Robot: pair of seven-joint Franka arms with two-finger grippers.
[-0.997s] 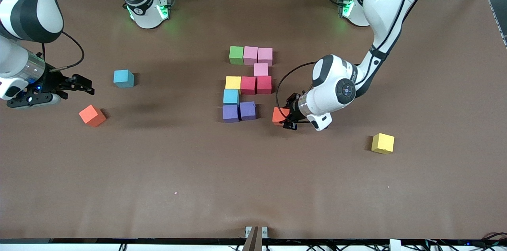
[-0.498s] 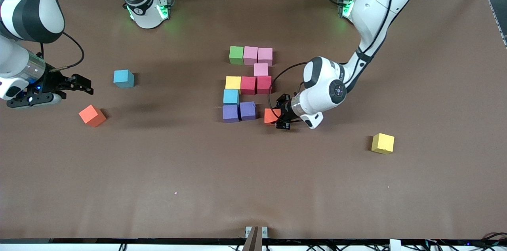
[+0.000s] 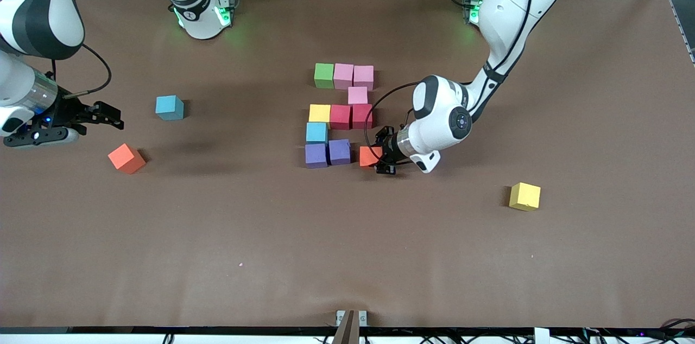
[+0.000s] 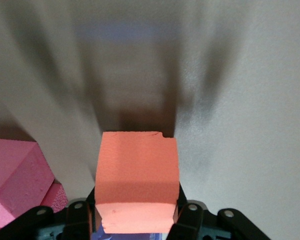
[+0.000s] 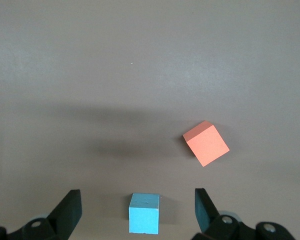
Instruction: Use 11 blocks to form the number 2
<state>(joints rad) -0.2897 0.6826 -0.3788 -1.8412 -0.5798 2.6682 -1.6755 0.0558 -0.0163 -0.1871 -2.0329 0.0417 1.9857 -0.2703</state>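
While the left arm (image 3: 505, 24) reaches down from its base and bends at the elbow back toward the table's middle, its wrist lies low and tilted steeply down, and the left gripper (image 3: 380, 158) is clamped on an orange block (image 3: 369, 155). The left wrist view shows that orange block (image 4: 137, 180) squeezed between the two fingers (image 4: 190, 217), with pink blocks (image 4: 15, 175) at the edge of the picture. The held block sits in line with the two purple blocks (image 3: 327, 153), just beside the nearer one to it, with a small gap left. Ten blocks of the number 2 (image 3: 341, 113) are laid: a green block (image 3: 324, 75) and two pink ones in the row farthest from the front camera, one pink block (image 3: 358, 95) under them, then a yellow block (image 3: 320, 113) with two red blocks (image 3: 351, 116), a light blue block (image 3: 316, 132), and the purple pair in the nearest row. At the right arm's end of the table the right arm waits, forearm high, its right gripper (image 3: 111, 115) spread wide and holding nothing. It hangs over bare table near a spare light blue block (image 3: 169, 107) and a spare orange block (image 3: 126, 158), both seen in the right wrist view between and past its fingers (image 5: 70, 212). A spare yellow block (image 3: 525, 196) lies toward the left arm's end, well apart from the digit.
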